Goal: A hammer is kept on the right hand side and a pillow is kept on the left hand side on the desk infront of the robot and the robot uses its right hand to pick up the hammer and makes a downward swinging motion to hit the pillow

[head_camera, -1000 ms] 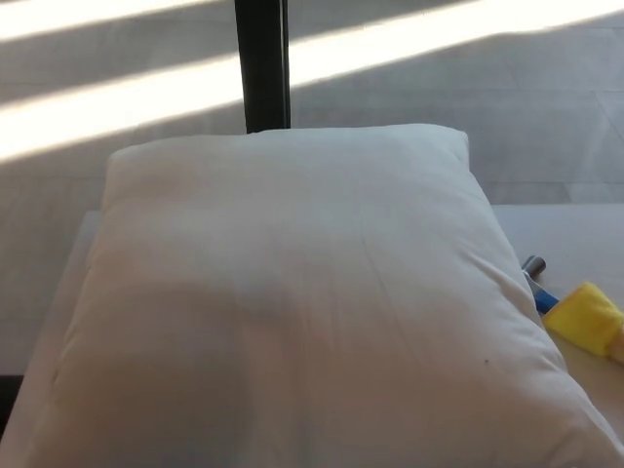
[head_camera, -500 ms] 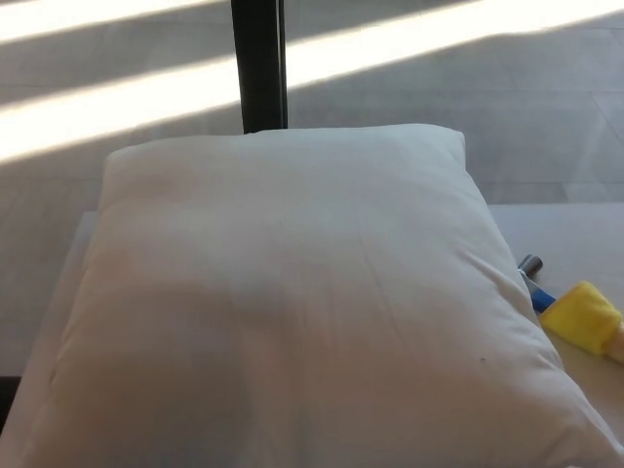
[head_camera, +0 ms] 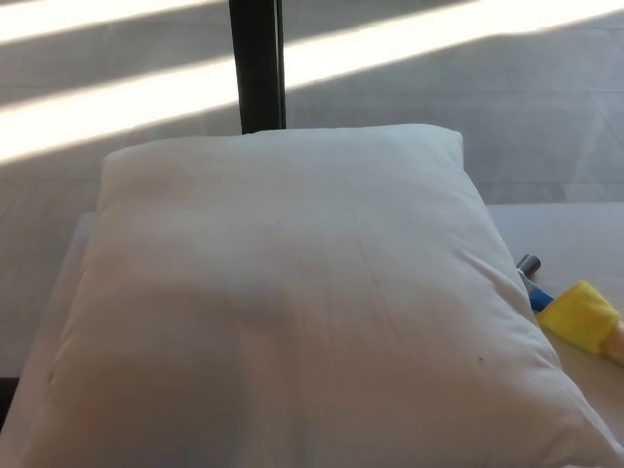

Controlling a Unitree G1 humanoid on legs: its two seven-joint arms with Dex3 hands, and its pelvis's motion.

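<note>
A large white pillow point(head_camera: 292, 302) fills most of the head view and covers much of the white desk point(head_camera: 570, 239). At the pillow's right edge lies the hammer point(head_camera: 575, 312): a yellow part, a short blue section and a small grey metal end show, while the rest is cut off by the picture's right edge. The hammer rests on the desk, close against the pillow's side. Neither of my hands shows in this view.
Beyond the desk lies a grey floor point(head_camera: 487, 97) crossed by bright bands of sunlight. A dark vertical post point(head_camera: 256, 63) rises behind the pillow's far edge. A strip of bare desk shows to the right of the pillow.
The whole picture has drifted a few pixels to the left, so the camera moved slightly. The pillow and the hammer lie as before.
</note>
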